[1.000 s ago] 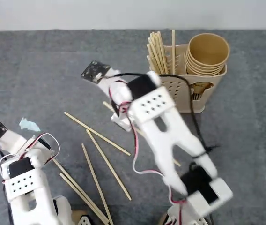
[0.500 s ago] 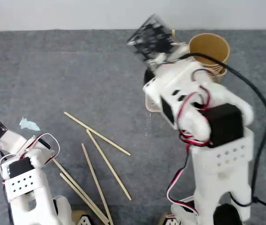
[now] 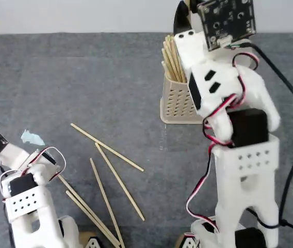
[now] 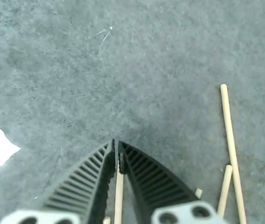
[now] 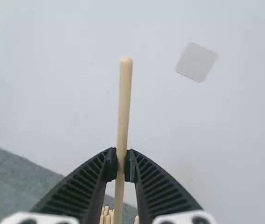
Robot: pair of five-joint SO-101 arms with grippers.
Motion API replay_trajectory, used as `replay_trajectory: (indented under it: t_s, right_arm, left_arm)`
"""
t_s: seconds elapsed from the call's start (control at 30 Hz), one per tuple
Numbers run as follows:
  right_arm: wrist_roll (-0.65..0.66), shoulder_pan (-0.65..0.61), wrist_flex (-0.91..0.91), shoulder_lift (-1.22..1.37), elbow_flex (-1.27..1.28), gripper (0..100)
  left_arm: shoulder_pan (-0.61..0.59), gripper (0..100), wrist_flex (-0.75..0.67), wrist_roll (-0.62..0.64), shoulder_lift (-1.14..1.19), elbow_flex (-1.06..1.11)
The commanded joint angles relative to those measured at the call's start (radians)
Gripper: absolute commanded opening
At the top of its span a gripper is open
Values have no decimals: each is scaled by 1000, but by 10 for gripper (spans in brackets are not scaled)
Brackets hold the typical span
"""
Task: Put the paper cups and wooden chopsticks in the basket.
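Overhead, five loose chopsticks (image 3: 108,148) lie scattered; right fingers (image 5: 91,185) pinch one chopstick (image 5: 123,107), left fingers (image 4: 88,179) sit closed together.

This looks like a robotics lab bench. A flat grey felt-like mat (image 3: 74,77) covers the tabletop and runs up to a bare white wall (image 3: 84,15), which carries one small pale square patch (image 5: 196,62). On the mat stand a white plastic left robot arm (image 3: 28,206) and a matching right robot arm (image 3: 244,165). Both have loose red, black and white wires (image 3: 208,135) in plain sight, and the right arm carries an uncased dark camera circuit board (image 3: 225,20).
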Motion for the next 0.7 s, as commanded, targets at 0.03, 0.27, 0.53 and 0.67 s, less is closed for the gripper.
replay_trajectory:
  t_s: [0.03,0.27,0.53,0.67]
  right_arm:
    - [-23,35,-150,-22,158,9]
    - [-18,54,-243,-22,316,55]
    - [-15,4,5,-65,135,203]
    - [-12,-85,269,-58,35,195]
  left_arm:
    - [-3,11,-18,-8,-21,-7]
    - [-2,11,-18,-8,-21,-7]
    - [-3,11,-18,-8,-21,-7]
    - [-5,11,-18,-8,-21,-7]
